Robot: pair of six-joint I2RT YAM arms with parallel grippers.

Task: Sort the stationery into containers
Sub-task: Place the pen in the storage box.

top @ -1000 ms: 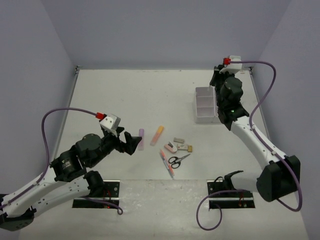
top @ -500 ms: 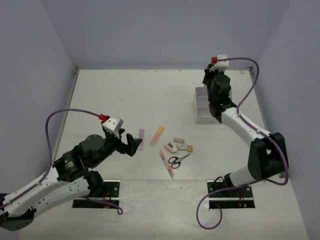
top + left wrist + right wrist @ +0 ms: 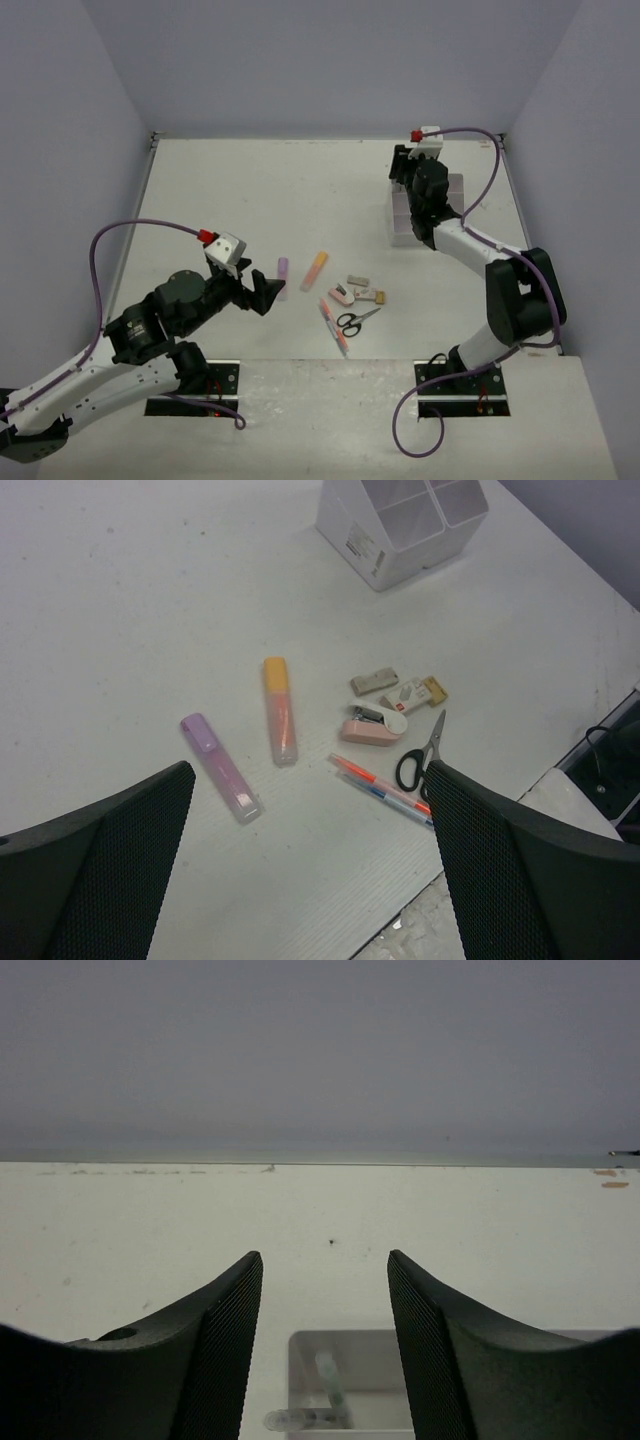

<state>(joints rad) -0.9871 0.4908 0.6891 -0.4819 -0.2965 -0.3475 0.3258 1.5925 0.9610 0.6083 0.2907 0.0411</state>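
Observation:
The stationery lies loose near the table's front: a lilac highlighter (image 3: 220, 767), an orange highlighter (image 3: 279, 710), black-handled scissors (image 3: 422, 757), two thin pens (image 3: 385, 788), a pink-and-white piece (image 3: 375, 725) and tan erasers (image 3: 415, 691). My left gripper (image 3: 307, 780) hangs open above them, nearest the lilac highlighter (image 3: 283, 277), holding nothing. The white organiser box (image 3: 405, 225) stands at the far right. My right gripper (image 3: 400, 172) hovers over its far-left corner, open and empty. Below its fingers a pale thin pen (image 3: 330, 1380) lies in one compartment (image 3: 340, 1336).
Walls close the table on the left, back and right. The right arm covers much of the box in the top view. Both arm bases and their cables sit at the near edge.

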